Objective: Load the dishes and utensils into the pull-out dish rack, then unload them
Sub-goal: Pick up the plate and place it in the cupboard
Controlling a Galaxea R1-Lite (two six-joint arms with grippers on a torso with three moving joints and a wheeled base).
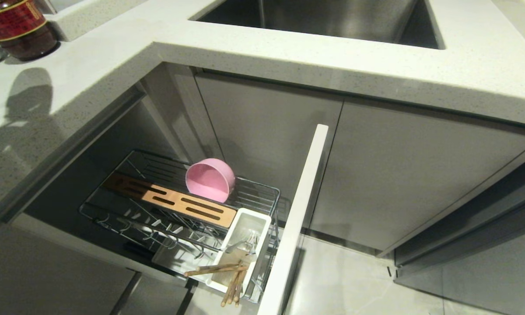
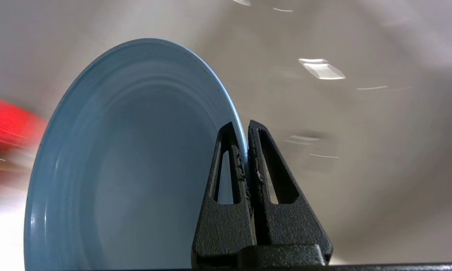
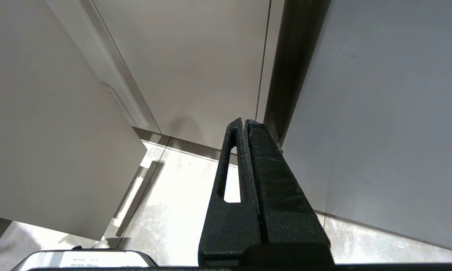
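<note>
Pull-out dish rack (image 1: 262, 192) is sitting drawn out under the counter (image 1: 113, 65), white front panel (image 1: 295, 218) at its right. Light-blue plate (image 2: 128, 162) is being held on edge by the left gripper (image 2: 247, 158), fingers pinching its rim, outside the head view. Pink bowl (image 1: 210, 179) is lying tipped on its side at the rack's back. Chopsticks (image 1: 229, 280) and fork (image 1: 240, 246) are resting in the white utensil cup (image 1: 262, 223). Right gripper (image 3: 245, 126) is hanging closed and empty over the floor (image 3: 173, 210).

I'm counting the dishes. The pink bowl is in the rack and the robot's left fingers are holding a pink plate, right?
Not quite: the plate is light blue, not pink, as the left wrist view shows. The left gripper's fingers do pinch its rim, and the pink bowl is in the rack.
</note>
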